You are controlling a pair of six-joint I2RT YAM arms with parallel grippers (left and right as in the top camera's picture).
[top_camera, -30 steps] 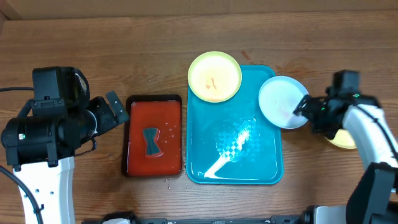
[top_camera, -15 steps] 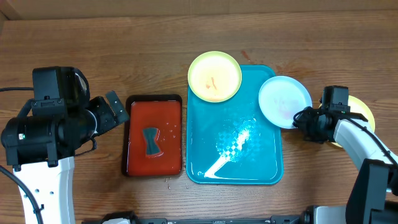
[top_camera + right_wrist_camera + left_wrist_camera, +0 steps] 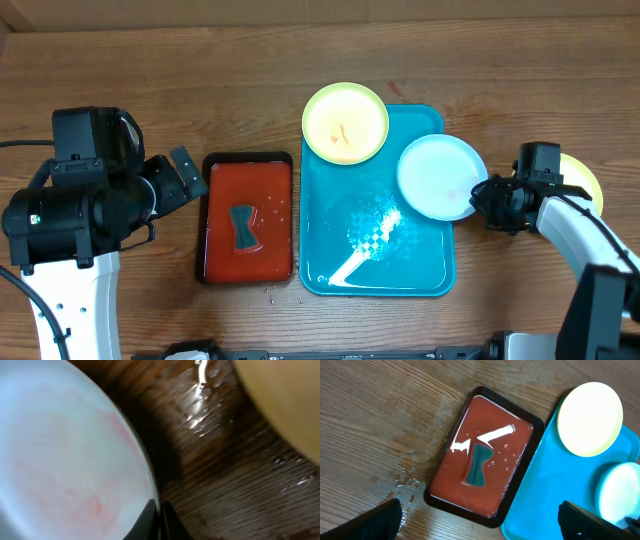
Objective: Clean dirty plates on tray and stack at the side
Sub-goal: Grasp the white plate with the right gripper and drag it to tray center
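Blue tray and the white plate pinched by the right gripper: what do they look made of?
Bright blue rectangular tray: most likely moulded plastic, glossy, judging by its rounded corners, raised rim and sharp white glare on the wet base. White round plate: probably plastic or melamine with a smooth satin finish, given its thin rim; glazed ceramic cannot be ruled out.

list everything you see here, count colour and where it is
blue tray: 1, bright blue, table centre, wet base
speckled yellow plate: 1, pale yellow-green with orange specks, over the blue tray's far left corner
white plate: 1, white, right side of the blue tray, overhanging its rim
second yellow plate: 1, pale yellow, on the table at right, mostly hidden by the right arm
red tray: 1, red with black rim, left of the blue tray
dark pad: 1, dark teal, inside the red tray
table: 1, brown wood
left claw: 1, black, open
right claw: 1, black, shut on the white plate's rim
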